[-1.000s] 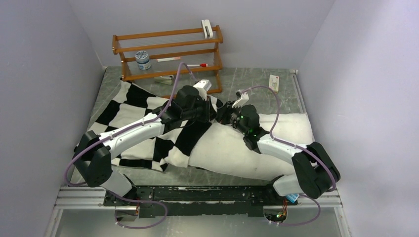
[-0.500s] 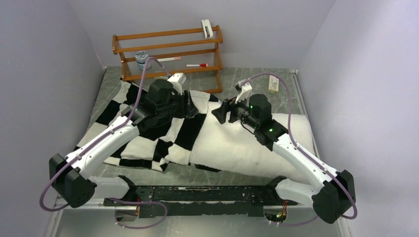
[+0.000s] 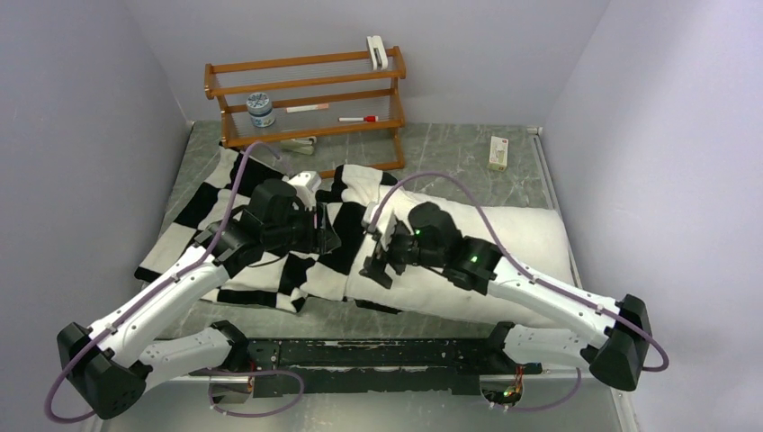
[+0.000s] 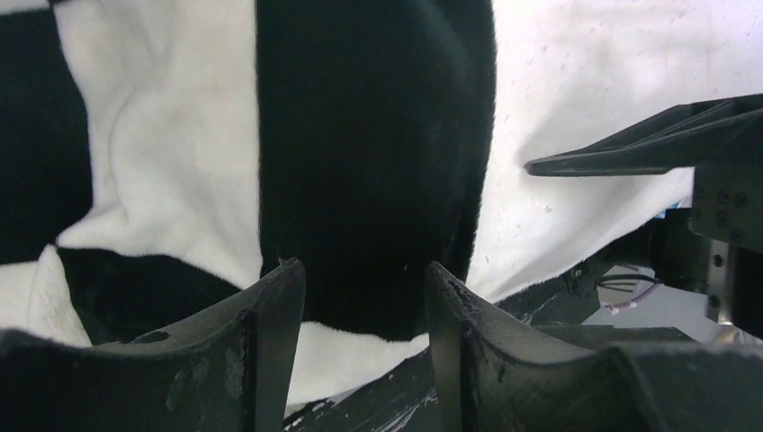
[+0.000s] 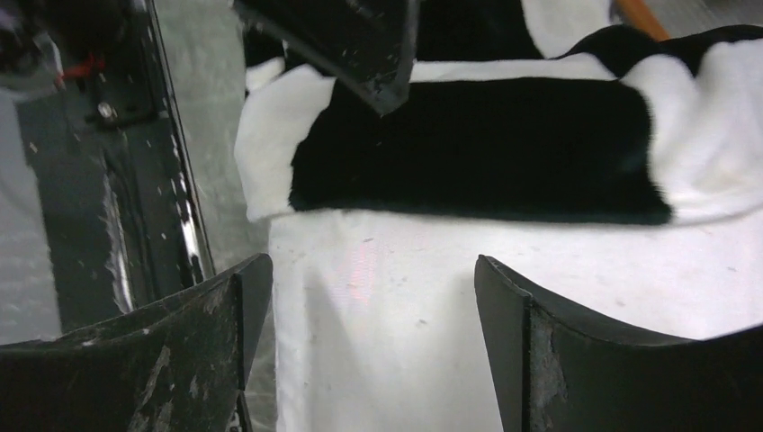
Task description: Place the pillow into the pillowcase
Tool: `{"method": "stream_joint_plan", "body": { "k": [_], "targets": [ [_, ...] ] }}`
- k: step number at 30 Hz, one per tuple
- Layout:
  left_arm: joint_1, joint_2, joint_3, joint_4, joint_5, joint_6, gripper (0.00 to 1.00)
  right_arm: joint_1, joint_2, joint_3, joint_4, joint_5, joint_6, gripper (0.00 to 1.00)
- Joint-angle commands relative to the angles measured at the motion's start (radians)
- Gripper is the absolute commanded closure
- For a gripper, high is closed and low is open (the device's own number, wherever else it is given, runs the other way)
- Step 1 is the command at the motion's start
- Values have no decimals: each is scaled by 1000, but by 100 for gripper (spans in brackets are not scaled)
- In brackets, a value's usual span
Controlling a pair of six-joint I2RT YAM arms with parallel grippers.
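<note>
The white pillow (image 3: 531, 232) lies across the table's right half. Its left end is tucked under the black-and-white checkered pillowcase (image 3: 209, 209), which spreads out to the left. My left gripper (image 3: 330, 238) hovers open over the pillowcase near its mouth; in the left wrist view a black square (image 4: 369, 180) lies beyond the spread fingers (image 4: 277, 310), unpinched. My right gripper (image 3: 375, 265) stands open just above the bare pillow (image 5: 405, 324), a little short of the pillowcase edge (image 5: 468, 153). The two grippers face each other closely.
A wooden rack (image 3: 306, 99) stands at the back with a jar (image 3: 260, 109) and a red marker (image 3: 358, 118) on it. A small white box (image 3: 498, 151) lies at the back right. Walls close in on both sides; the black base rail (image 3: 360, 351) runs along the near edge.
Both grippers have opened and let go of the pillowcase's far edge. Both arms have swung toward the near side, the left also leftward, and now hang over the pillowcase mouth.
</note>
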Motion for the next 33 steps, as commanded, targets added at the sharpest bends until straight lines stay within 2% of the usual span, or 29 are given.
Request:
{"method": "stream_joint_plan", "body": {
  "k": [1, 3, 5, 6, 8, 11, 12, 16, 18, 24, 28, 30, 33],
  "targets": [
    [4, -44, -16, -56, 50, -26, 45, 85, 52, -46, -38, 134, -145, 15],
    [4, -61, -26, -57, 50, -37, 46, 101, 91, -73, 3, 203, -159, 15],
    [4, -76, -40, -50, 44, -40, 46, 105, 122, -103, 67, 262, -161, 21],
    [4, -81, -48, -44, 43, -36, 46, 105, 134, -117, 108, 305, -150, 29],
    [0, -83, -57, -35, 25, -19, 47, 95, 159, -111, 173, 372, -97, 57],
    [-40, -60, -46, -53, -67, -18, 46, 70, 184, -53, 237, 374, 8, 92],
    [-62, -50, -39, -53, -94, -22, 45, 60, 186, -47, 278, 377, 53, 100],
    [-192, -20, -36, -19, -196, -73, 42, -25, 177, -102, 483, 309, 273, 100],
    [-224, 3, -39, -18, -243, -96, 40, -60, 173, -137, 565, 282, 346, 100],
    [-260, 47, -51, -30, -434, -117, 43, -72, 180, -138, 605, 275, 382, 100],
    [-273, 68, -71, 30, -489, -109, 48, -73, 168, -161, 639, 276, 409, 100],
    [-281, 92, -69, 48, -497, -110, 57, -74, 166, -169, 657, 278, 431, 100],
    [-303, 123, -44, 45, -500, -111, 82, -77, 167, -192, 701, 287, 470, 100]
  ]
}}
